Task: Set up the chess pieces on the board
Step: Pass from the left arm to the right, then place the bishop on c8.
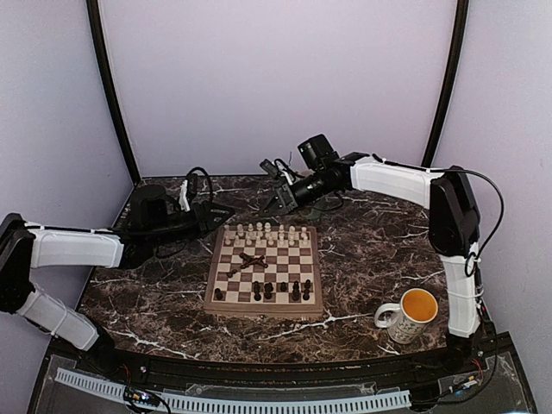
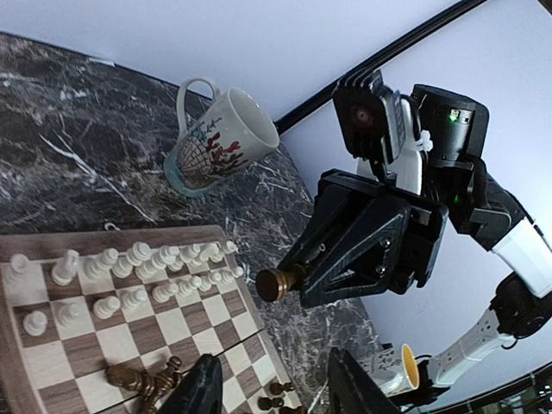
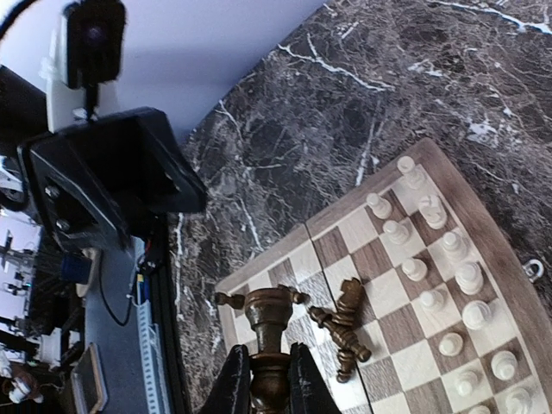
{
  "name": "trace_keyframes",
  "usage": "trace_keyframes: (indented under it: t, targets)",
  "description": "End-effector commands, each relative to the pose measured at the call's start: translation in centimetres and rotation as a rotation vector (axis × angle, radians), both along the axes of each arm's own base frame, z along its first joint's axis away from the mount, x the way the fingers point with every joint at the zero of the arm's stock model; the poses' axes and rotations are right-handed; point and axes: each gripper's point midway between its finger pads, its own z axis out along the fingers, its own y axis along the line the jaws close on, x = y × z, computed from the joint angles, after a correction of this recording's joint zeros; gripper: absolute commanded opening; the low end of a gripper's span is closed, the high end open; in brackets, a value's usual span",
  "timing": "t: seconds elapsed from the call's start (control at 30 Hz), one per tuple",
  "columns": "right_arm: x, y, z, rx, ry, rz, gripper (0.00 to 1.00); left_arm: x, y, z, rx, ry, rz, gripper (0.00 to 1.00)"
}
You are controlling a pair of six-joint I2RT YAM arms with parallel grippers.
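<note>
Board [image 1: 297,259] sits mid-desk [image 1: 155,302], with white pieces [image 1: 263,233] standing in rows along its 12 o'clock edge and a few dark pieces [image 1: 280,291] upright along the 6 o'clock edge. More dark ones lie toppled in a heap [image 1: 250,260] near the centre squares. Right claw [image 3: 269,366] hangs in the air off the board's 12 o'clock side, its fingers closed tight on one brown piece [image 3: 269,315], whose wide end points away from the claw. Left claw [image 2: 274,371] is at the board's 10 o'clock, jaws spread wide with nothing between them. Mug [image 1: 405,317] stands on the desk at 4 o'clock from the board, apart from it.
</note>
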Motion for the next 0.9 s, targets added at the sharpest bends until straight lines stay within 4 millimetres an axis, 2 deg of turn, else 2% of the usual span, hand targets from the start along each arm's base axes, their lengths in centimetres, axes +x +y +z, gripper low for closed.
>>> trace_keyframes:
  t: [0.0,0.13,0.27,0.43,0.87]
  targets:
    - [-1.1,-1.9,0.9,-0.129,-0.221,0.044,0.11,-0.5,3.9,-1.9,0.238,-0.017,0.096,0.44]
    - [-2.3,-2.9,0.8,-0.209,-0.32,0.087,0.11,-0.4,5.9,-1.8,0.331,-0.035,0.153,0.44]
    - [-4.0,-3.7,0.5,-0.288,-0.398,0.144,0.11,0.0,6.9,-2.0,0.383,-0.033,0.185,0.44]
    - [-6.8,-4.5,-0.8,-0.39,-0.45,0.257,0.11,0.4,7.0,-2.6,0.403,-0.01,0.192,0.44]
    - [-12.0,-5.5,-3.4,-0.567,-0.527,0.448,0.11,0.8,7.4,-3.5,0.456,0.02,0.196,0.44]
